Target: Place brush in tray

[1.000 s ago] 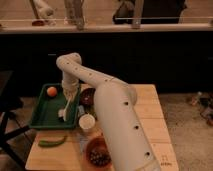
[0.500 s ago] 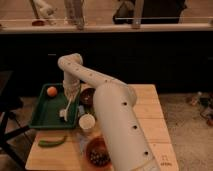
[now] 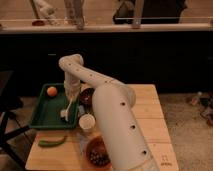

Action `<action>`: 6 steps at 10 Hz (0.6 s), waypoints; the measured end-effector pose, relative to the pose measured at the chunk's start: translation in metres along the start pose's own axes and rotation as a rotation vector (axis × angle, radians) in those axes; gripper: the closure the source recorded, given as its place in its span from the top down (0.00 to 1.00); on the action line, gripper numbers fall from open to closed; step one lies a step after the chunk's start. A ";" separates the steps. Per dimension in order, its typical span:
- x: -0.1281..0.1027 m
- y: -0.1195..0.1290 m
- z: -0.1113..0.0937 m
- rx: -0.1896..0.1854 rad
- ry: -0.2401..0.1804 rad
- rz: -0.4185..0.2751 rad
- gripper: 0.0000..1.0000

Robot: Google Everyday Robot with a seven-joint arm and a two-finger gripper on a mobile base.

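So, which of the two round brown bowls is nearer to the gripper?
The far round brown bowl, beside the gripper over the dark green plastic tray; the other bowl sits at the table's front.

We take the tray (image 3: pixel 36 119) as our landmark: it lies at the left end of the worktop (image 3: pixel 150 117). In its far left corner sits a round fruit (image 3: pixel 51 91). The hand (image 3: pixel 71 98) hangs over the tray's right side, and the brush (image 3: pixel 66 110) slants down below it, inside the rim. Just right of the tray stands a bowl (image 3: pixel 86 96), and off its near right corner a cup (image 3: pixel 86 121). Before the tray lies a long vegetable (image 3: pixel 51 142), with a second bowl (image 3: pixel 97 152) to the right of that.
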 end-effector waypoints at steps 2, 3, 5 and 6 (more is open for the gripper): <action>0.002 0.002 0.001 -0.006 -0.004 0.001 0.07; 0.002 0.003 0.002 -0.008 -0.005 0.002 0.11; 0.004 0.004 0.003 -0.013 -0.008 0.004 0.15; 0.004 0.005 0.003 -0.016 -0.010 0.005 0.19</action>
